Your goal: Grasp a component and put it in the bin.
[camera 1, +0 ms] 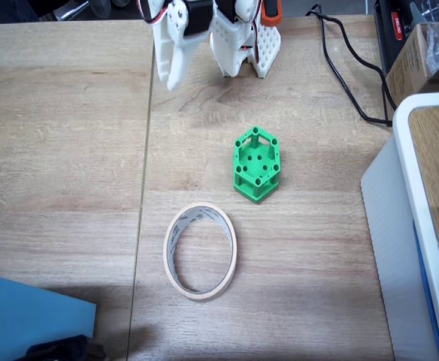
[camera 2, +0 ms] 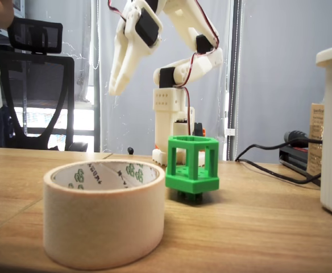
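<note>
Nothing done: component (camera 1: 255, 163) sits mid-counter beside the bin (camera 1: 201, 251); gripper (camera 2: 116, 85) hangs raised, empty, jaws slightly apart.

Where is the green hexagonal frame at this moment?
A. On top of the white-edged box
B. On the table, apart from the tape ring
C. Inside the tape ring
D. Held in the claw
B: the green hexagonal frame stands on the wooden table, clear of the tape ring; the claw hangs above, holding nothing.
</note>
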You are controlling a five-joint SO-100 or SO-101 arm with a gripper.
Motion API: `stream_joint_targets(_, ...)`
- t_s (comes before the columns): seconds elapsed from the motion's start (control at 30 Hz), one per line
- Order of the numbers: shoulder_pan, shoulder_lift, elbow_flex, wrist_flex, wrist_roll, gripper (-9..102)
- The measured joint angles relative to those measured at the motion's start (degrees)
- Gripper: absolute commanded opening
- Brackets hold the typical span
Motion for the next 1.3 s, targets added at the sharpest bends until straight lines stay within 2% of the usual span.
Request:
stream_joint_targets(0.2,-4.7,-5.0,0.0,0.0,0.0,19)
stream_joint_targets(0.47,-10.3,-14.0,-3.7,0.0,0.2,19)
stream_joint_targets(0.9,-24.1,-27.1,-19.0,0.0,18.1,19)
stream_joint_targets(1.3,-28.5,-35.2,-19.3,0.0,17.8,19)
